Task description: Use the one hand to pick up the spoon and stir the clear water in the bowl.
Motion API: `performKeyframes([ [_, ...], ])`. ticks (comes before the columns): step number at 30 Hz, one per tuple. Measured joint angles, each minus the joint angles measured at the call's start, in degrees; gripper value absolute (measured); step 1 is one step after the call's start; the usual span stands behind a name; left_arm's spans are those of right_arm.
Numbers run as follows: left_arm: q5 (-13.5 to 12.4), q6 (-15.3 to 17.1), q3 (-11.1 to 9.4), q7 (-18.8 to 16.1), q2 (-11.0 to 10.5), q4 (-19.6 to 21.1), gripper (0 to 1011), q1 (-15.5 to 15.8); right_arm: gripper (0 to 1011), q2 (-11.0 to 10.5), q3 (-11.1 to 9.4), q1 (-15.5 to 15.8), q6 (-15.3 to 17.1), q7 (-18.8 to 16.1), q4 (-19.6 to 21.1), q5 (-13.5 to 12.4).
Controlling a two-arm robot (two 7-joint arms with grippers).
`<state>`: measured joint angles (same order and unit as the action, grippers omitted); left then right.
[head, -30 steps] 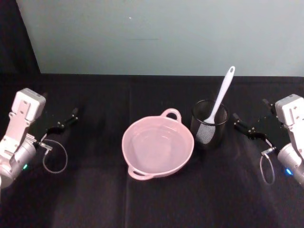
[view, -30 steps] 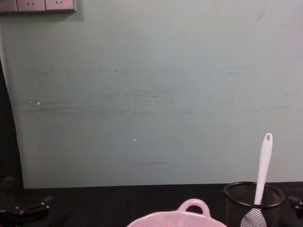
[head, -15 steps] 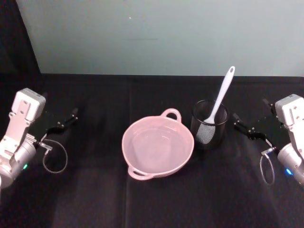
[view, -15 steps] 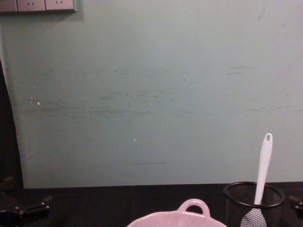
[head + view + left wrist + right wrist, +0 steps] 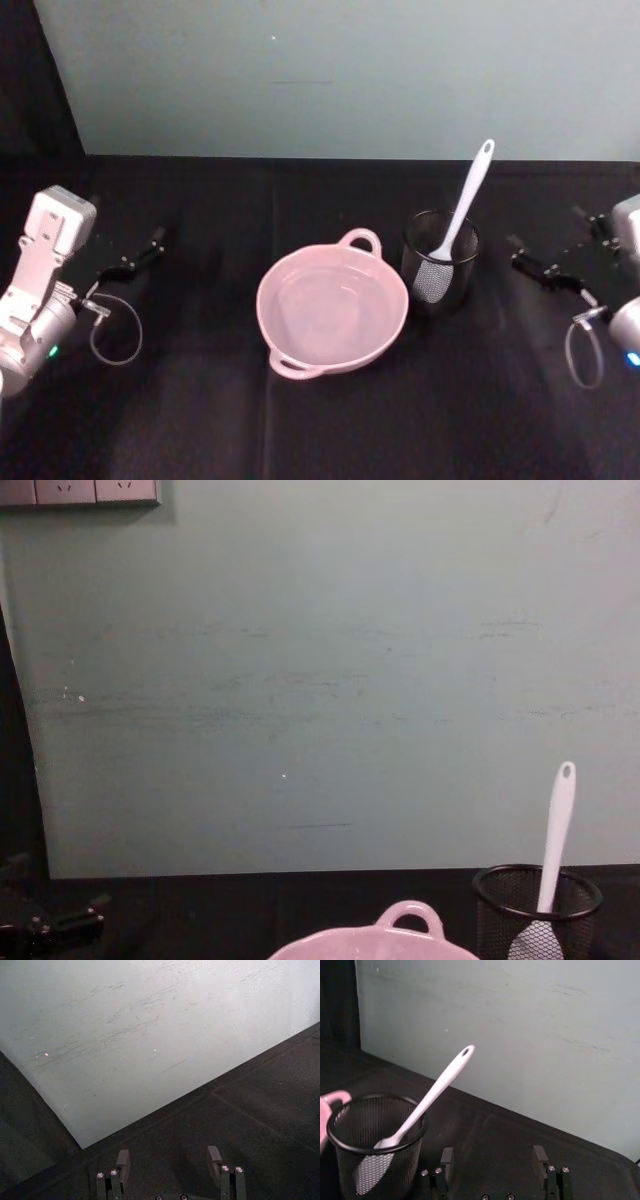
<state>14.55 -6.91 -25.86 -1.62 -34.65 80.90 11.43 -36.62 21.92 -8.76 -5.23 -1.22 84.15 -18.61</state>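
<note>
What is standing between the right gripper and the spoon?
Nothing visible. The right gripper, open, sits to the right of the mesh cup. The spoon leans with its handle free above the rim; only its head is inside.

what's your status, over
Left end effector open, parked far left. Right end effector open, right of black wire-mesh cup. White plastic spoon stands in that cup, ungrasped, handle free above rim. Pale pink bowl beside cup.

Bowl (image 5: 262,300) central on the surface (image 5: 300,430), mesh cup (image 5: 462,280) just right of it, spoon (image 5: 466,195) standing in the cup, left hand (image 5: 168,1152) well left, right hand (image 5: 493,1151) right of the cup, wall (image 5: 300,80) behind.
</note>
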Motion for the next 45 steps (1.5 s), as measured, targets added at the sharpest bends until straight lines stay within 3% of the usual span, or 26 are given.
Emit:
performKeyframes([
  [2,0.0,0.0,0.0,0.0,0.0,0.0,1011,0.0,1002,-1.2,-2.6,1.7,1.0,-2.3,2.6,-3.7],
  [6,0.0,0.0,0.0,0.0,0.0,0.0,1011,0.0,1002,-2.1,-5.4,3.1,2.5,-6.0,5.1,-8.9],
  [7,0.0,0.0,0.0,0.0,0.0,0.0,1011,0.0,1002,-2.3,-6.7,3.4,4.0,-8.3,6.0,-12.2],
  [10,0.0,0.0,0.0,0.0,0.0,0.0,1011,0.0,1002,-2.3,-8.4,3.3,6.7,-11.9,7.0,-17.0],
  [13,0.0,0.0,0.0,0.0,0.0,0.0,1011,0.0,1002,-1.6,-10.4,1.5,13.4,-16.6,7.5,-24.3],
  [17,0.0,0.0,0.0,0.0,0.0,0.0,1011,0.0,1002,-0.9,-10.9,-0.6,18.7,-18.8,6.6,-29.2],
  [18,0.0,0.0,0.0,0.0,0.0,0.0,1011,0.0,1002,-0.4,-10.9,-2.0,21.4,-19.6,5.5,-31.9],
  [21,0.0,0.0,0.0,0.0,0.0,0.0,1011,0.0,1002,0.9,-10.4,-5.0,25.8,-21.0,2.6,-36.2],
  [24,0.0,0.0,0.0,0.0,0.0,0.0,1011,0.0,1002,2.5,-9.3,-8.1,28.7,-21.9,-0.9,-39.0],
  [32,0.0,0.0,0.0,0.0,0.0,0.0,1011,0.0,1002,5.6,-5.7,-14.2,30.0,-23.7,-8.9,-40.3],
  [39,0.0,0.0,0.0,0.0,0.0,0.0,1011,0.0,1002,7.2,-2.4,-18.5,27.2,-26.7,-15.0,-39.1],
  [45,0.0,0.0,0.0,0.0,0.0,0.0,1011,0.0,1002,7.7,-0.9,-20.1,25.4,-28.6,-17.5,-38.8],
])
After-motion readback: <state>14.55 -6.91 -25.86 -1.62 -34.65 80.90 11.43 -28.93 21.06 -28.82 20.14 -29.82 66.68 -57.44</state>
